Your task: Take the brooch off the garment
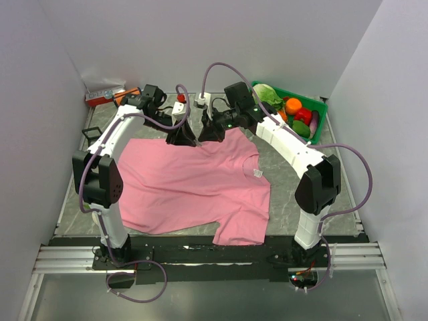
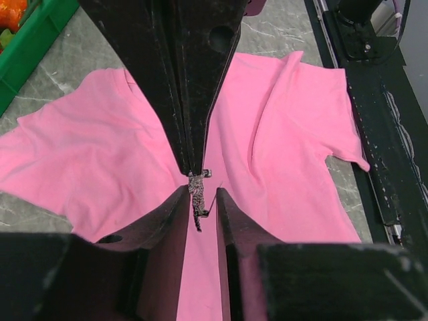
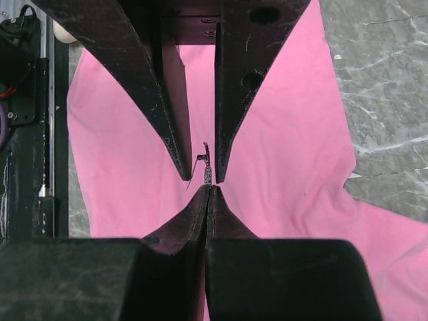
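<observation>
Top view: left gripper and right gripper meet tip to tip at the far edge of the shirt. Count: two grippers, one shirt.

Left wrist view: one brooch stands in the narrow gap between your left fingers, which are parted and not clearly touching it.

Right wrist view: right fingers are pressed together, seemingly pinching the brooch's near end. You should close the left on the brooch, which is already off the cloth.

The brooch is too small for its details to show.
</observation>
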Tool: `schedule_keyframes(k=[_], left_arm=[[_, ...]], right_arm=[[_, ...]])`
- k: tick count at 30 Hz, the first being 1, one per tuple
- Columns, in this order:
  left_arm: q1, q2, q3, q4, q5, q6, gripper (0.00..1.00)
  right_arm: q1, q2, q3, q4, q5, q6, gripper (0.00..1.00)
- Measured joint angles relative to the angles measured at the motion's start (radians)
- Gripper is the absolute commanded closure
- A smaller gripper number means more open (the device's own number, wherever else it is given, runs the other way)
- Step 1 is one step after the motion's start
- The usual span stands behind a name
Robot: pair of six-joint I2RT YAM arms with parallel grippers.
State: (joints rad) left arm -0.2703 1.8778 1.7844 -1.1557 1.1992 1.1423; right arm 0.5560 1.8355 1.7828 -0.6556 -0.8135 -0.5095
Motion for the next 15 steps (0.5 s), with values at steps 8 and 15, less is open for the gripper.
schedule_keyframes(k=[8, 15], left_arm=[[-0.006, 0.0, 0.0, 0.011, -0.009, -0.002, 0.78], [-0.008, 0.0, -0.006, 0.031, -0.012, -0.021, 0.8]], right_arm=[[-0.003, 0.0, 0.0, -0.001, 0.0, 0.005, 1.0], [-0.003, 0.0, 0.0, -0.003, 0.001, 0.008, 1.0]])
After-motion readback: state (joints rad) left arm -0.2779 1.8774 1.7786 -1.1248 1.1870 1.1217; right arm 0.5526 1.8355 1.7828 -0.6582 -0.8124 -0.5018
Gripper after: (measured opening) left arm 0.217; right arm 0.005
